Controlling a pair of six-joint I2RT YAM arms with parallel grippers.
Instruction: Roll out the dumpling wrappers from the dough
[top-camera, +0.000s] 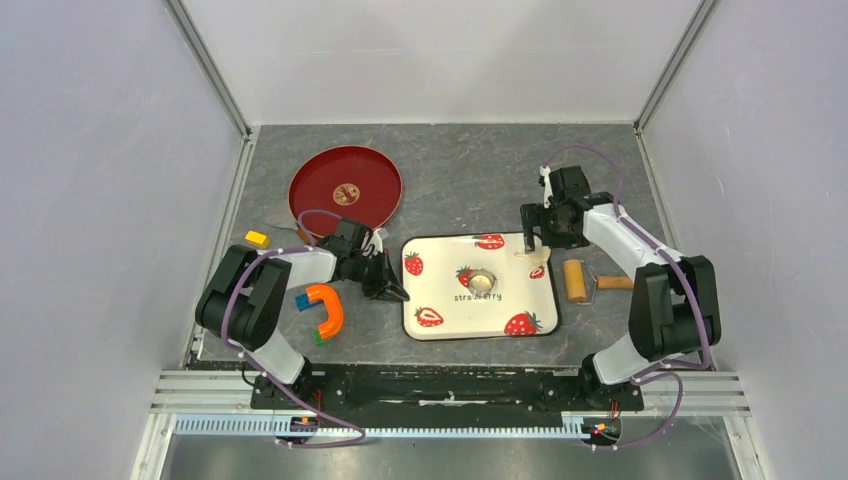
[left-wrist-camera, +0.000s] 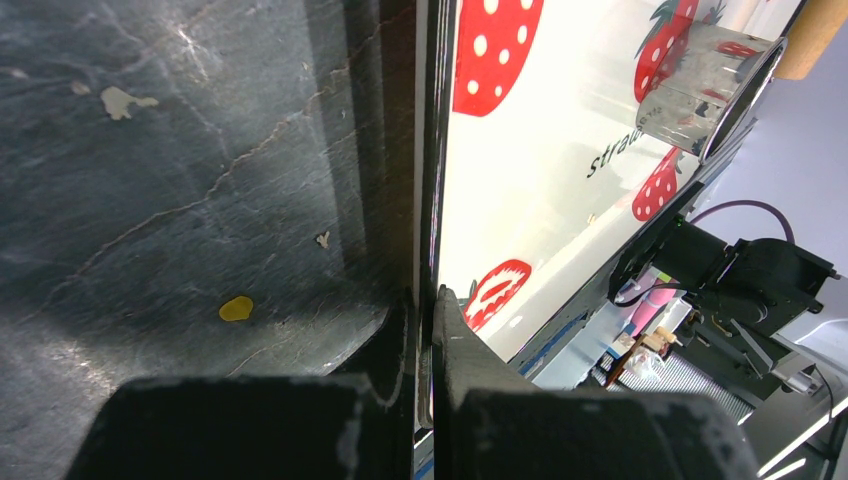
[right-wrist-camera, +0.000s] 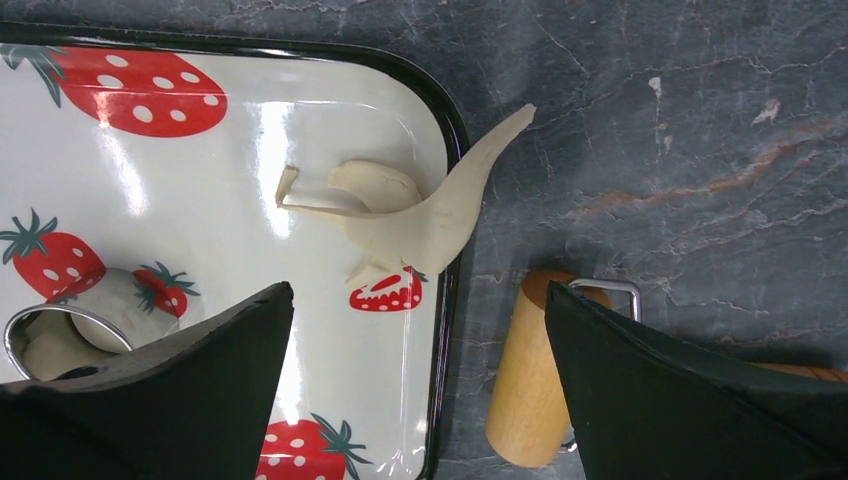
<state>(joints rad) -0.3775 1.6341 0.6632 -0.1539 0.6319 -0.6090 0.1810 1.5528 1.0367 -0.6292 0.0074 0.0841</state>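
The left gripper (left-wrist-camera: 426, 300) clamps the strawberry tray's (top-camera: 510, 285) left rim, likely steadying it. The right gripper (right-wrist-camera: 418, 300), jaws spread, hovers over the dough scrap (right-wrist-camera: 425, 225) at its right rim.

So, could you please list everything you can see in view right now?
strawberry tray: one, white with red strawberries, table centre.
metal ring: one, silver, mid-tray.
dough: cream, one ragged scrap draped over the tray's right rim, seemingly more inside the ring.
roller: one, tan wood, on the table right of the tray.
plate: one, red, beyond the tray's left corner.
block: one, yellow, by the plate's left side.
U-shaped toy: one, orange with blue and green, left of the tray.
left claw: black, shut on the tray's left rim.
right claw: black, open above the tray's far right corner.
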